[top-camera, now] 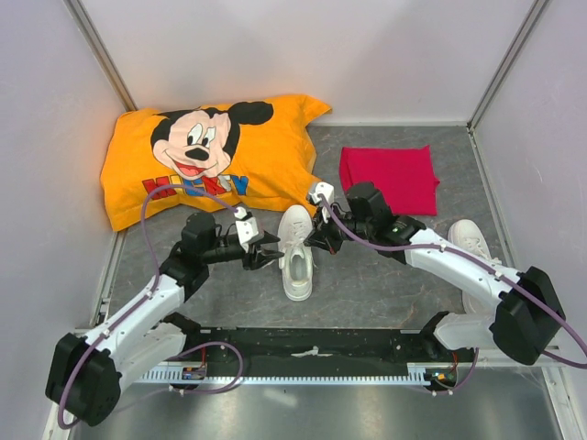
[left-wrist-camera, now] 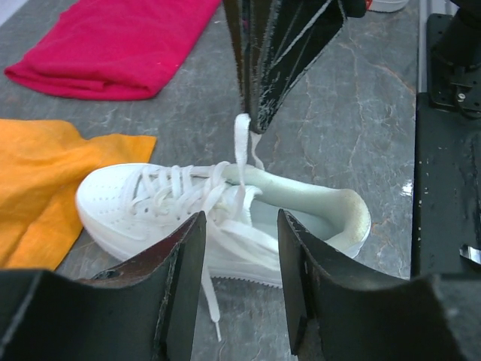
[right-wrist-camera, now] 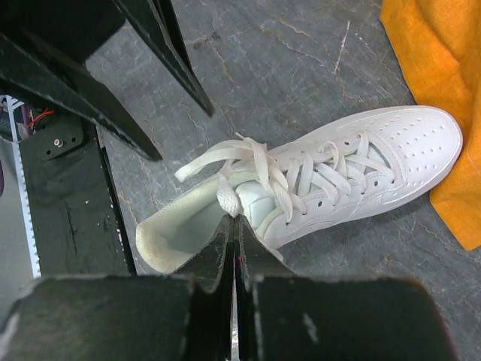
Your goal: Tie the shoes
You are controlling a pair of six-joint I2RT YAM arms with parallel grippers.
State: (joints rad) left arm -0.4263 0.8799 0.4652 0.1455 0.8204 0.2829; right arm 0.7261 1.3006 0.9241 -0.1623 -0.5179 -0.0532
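Observation:
A white sneaker (top-camera: pixel 296 252) lies on the grey floor between the two grippers, toe toward the pillow; it also shows in the left wrist view (left-wrist-camera: pixel 225 218) and the right wrist view (right-wrist-camera: pixel 323 180). My right gripper (right-wrist-camera: pixel 234 219) is shut on a white lace (right-wrist-camera: pixel 225 197) at the shoe's opening and holds it up; from the left wrist view its shut fingers (left-wrist-camera: pixel 259 90) pinch the lace (left-wrist-camera: pixel 240 147). My left gripper (left-wrist-camera: pixel 240 256) is open and empty just left of the shoe. A second white sneaker (top-camera: pixel 470 240) lies at the right, partly behind the right arm.
An orange Mickey pillow (top-camera: pixel 211 156) lies at the back left, close to the shoe's toe. A folded red cloth (top-camera: pixel 387 177) lies at the back right. White walls enclose the floor. A black rail (top-camera: pixel 312 353) runs along the near edge.

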